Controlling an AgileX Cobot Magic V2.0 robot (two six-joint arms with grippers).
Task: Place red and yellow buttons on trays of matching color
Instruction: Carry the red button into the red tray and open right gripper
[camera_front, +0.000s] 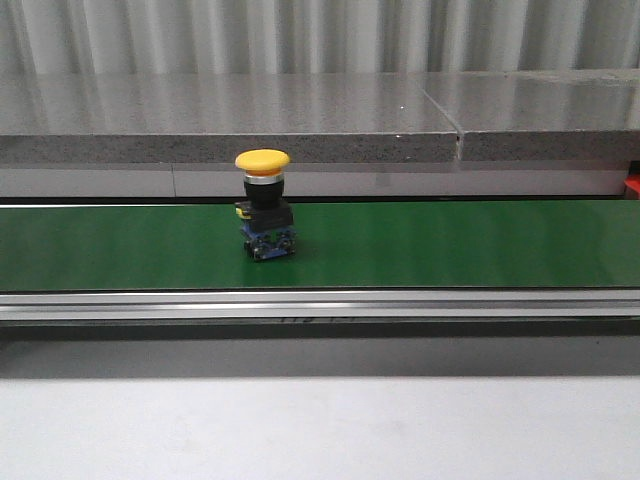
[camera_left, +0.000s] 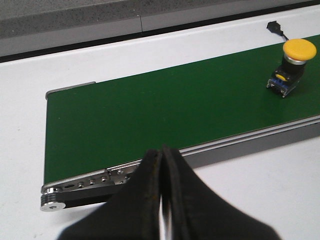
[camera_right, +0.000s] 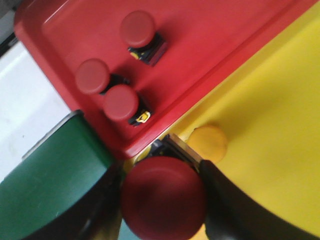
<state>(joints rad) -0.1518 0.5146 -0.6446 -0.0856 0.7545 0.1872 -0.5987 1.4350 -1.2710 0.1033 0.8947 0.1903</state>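
Front: I see one yellow button (camera_front: 263, 203) upright mid-frame on the green belt (camera_front: 450, 243); no arms visible. Left wrist: left gripper (camera_left: 162, 165) pressed together, empty. Right wrist: right gripper (camera_right: 162, 200) clamps a red button (camera_right: 162, 199), its body hidden, beside the red tray (camera_right: 210, 45) and yellow tray (camera_right: 275, 125).

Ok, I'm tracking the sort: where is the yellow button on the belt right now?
The yellow button stands upright on the green conveyor belt, left of centre in the front view, alone on the visible stretch, and well away from the shut left gripper.

red button (camera_right: 163, 197) body hidden, yellow tray (camera_right: 270, 110) cropped
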